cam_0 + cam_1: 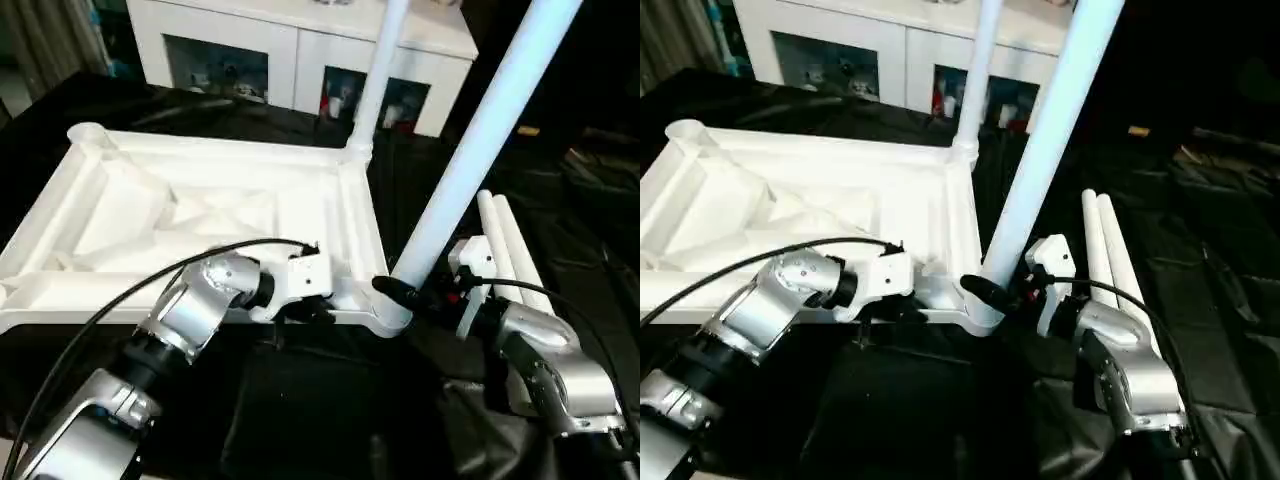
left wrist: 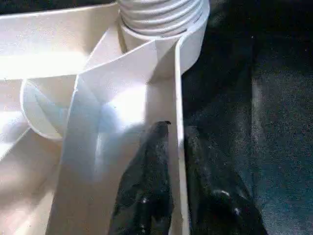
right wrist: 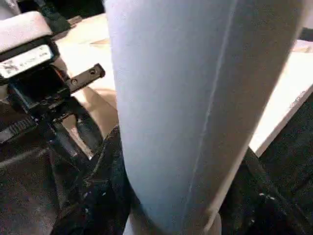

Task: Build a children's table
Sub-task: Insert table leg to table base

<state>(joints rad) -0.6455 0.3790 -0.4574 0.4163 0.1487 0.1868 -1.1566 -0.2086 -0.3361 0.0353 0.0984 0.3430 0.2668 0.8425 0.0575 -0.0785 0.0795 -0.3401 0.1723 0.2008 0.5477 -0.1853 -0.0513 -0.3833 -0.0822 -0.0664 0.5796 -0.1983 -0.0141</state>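
The children's table top [image 1: 180, 215] lies upside down on the black sheet, ribs facing up. Two pale-blue legs stand in its right corners: one at the far corner [image 1: 378, 80] and one leaning at the near corner [image 1: 480, 140]. My left gripper [image 1: 310, 305] sits at the near rim beside that corner. In the left wrist view its fingers [image 2: 146, 181] stand close on either side of the thin rim wall [image 2: 178, 98]. My right gripper [image 1: 420, 295] is shut around the base of the near leg [image 3: 186, 98], just above the socket.
Two loose white legs [image 1: 510, 250] lie side by side on the black sheet right of the table top, close behind my right wrist. A white glass-door cabinet [image 1: 300, 50] stands beyond the work table. Crumpled black sheet covers the right side.
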